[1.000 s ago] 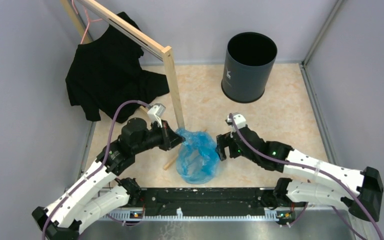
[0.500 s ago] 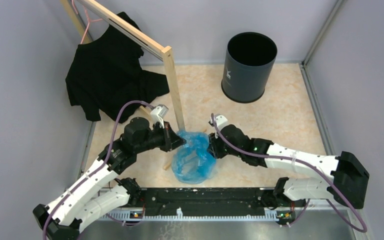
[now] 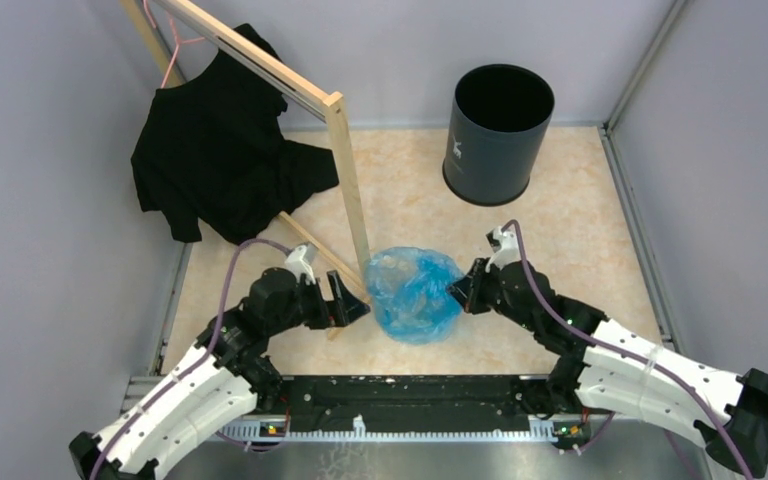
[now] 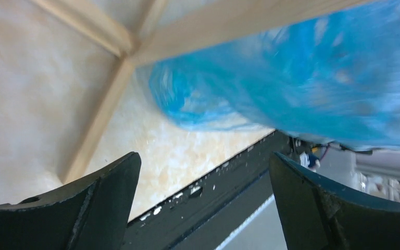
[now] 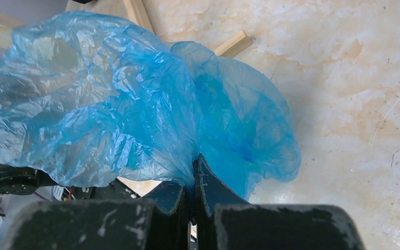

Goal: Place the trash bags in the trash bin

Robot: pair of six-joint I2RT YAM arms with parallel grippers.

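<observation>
**Right claw pinches the blue bag, left claw gapes beside it**

Nearest me, both arms reach in low from the near edge, elbows bent, wrists aimed at each other. The left gripper (image 3: 353, 305) is spread wide with nothing between its fingers, just left of the trash bag (image 3: 415, 295). The right gripper (image 3: 458, 293) is clenched on a gathered fold at the bag's right edge. The bag sits bunched by the foot of the wooden rack (image 3: 345, 170). It's a blur in the left wrist view, and I can't tell whether it's lifted. Farther back, a black garment (image 3: 220, 160) hangs at the left. The trash bin (image 3: 495, 135) stands upright just right of centre, well apart from the bag.
</observation>
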